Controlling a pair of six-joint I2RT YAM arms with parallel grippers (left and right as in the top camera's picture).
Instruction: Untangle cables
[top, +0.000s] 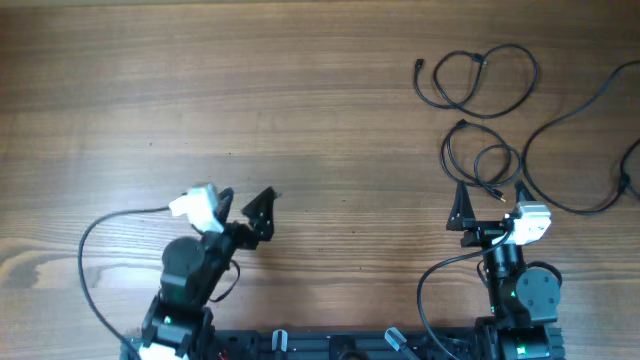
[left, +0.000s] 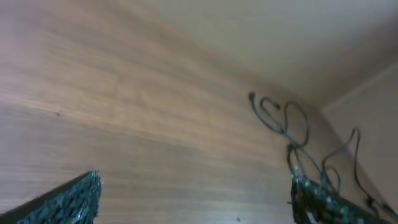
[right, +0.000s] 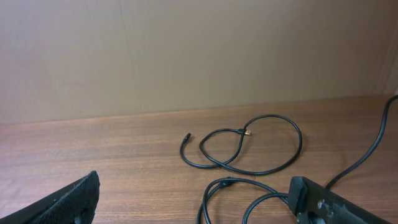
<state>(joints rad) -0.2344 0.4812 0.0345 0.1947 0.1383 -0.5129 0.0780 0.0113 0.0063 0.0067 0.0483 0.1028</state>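
- Three black cables (left: 264, 121) lie loose on the wooden table (top: 300, 100), all in the far right part. None is held.
- Far cable (right: 249, 173): one open curl that crosses itself, with both plug ends (top: 418, 67) lying free on the wood.
- Middle cable (top: 446, 155): a tighter double loop just in front of the right gripper (top: 490, 205). It sits close to the far cable; can't tell from overhead if they touch.
- Right-hand cable (top: 585, 211): a long sweep running off the table's right edge. It passes just beside the middle cable's loop, contact unclear.
- Right gripper: jaws spread wide, nothing between the pads. In the wrist view the near loop of the middle cable lies on the table in the gap between the two fingers; can't tell if a finger touches it.
- Left gripper (top: 243, 205): jaws also wide and empty, over bare wood at the near left, well apart from every cable. Its wrist view shows the cables only far off to the right.
- Both arms are held well above the table near its near edge.
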